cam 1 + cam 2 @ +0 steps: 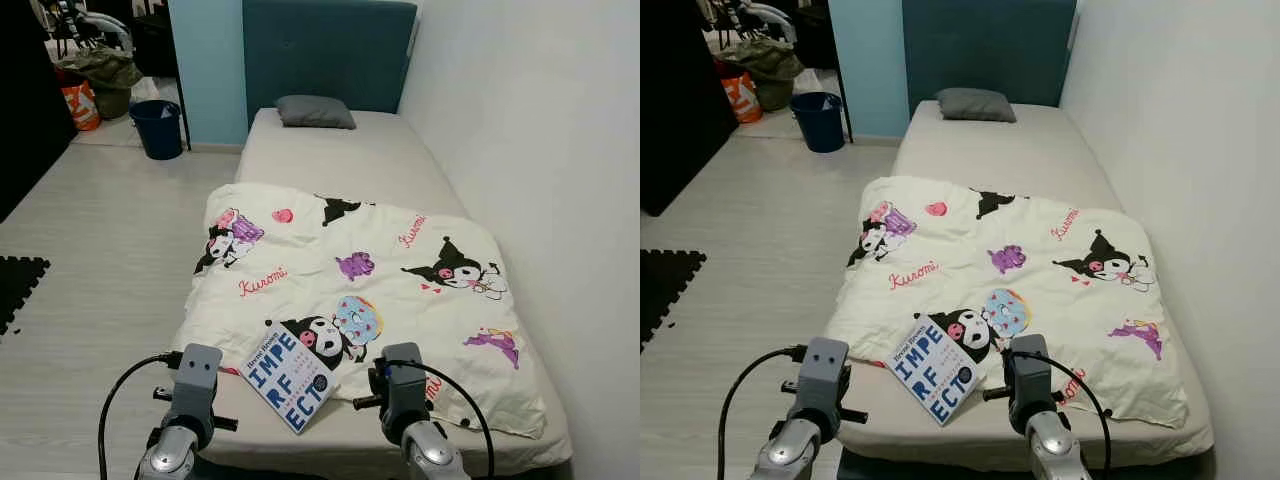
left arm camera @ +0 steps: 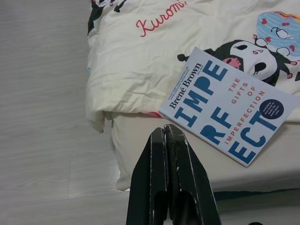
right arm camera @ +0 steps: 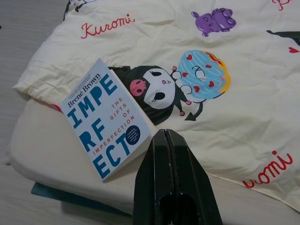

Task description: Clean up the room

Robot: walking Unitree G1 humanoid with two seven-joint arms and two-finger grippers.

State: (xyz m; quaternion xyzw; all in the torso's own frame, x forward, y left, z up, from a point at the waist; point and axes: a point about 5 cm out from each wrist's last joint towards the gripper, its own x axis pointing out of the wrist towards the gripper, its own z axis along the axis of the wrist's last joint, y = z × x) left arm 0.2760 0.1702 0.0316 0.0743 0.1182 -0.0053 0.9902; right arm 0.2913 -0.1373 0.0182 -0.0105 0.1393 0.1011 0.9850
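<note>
1. A black foam mat [image 1: 20, 285] lay on the pale wood floor [image 1: 100, 260], well to the left of the bed [image 1: 400, 160].
2. Beyond the bed's head end, to its left, stood a dark blue bin [image 1: 158, 128], with an orange bag [image 1: 82, 105] and an olive bundle [image 1: 103, 68] further left of it.
3. The left gripper [image 2: 168, 136] hung just off the bed's foot-end left corner, above the floor, its two black fingers pressed together and holding nothing.
4. The book [image 1: 291, 375], white with blue lettering, lay face up on the bed near its foot end, half on the blanket [image 1: 370, 290] and half on the bare mattress, tilted at an angle. It sat between the two grippers and touched neither.
5. The right gripper [image 3: 168, 140] hovered over the bed's foot end, just right of the book, fingers likewise closed tight and empty.
6. The cream cartoon-print blanket covered the lower half of the bed, rumpled and skewed, its left edge hanging over the side.
7. A grey pillow [image 1: 314, 111] rested at the bed's head end against the teal headboard [image 1: 325, 50].
</note>
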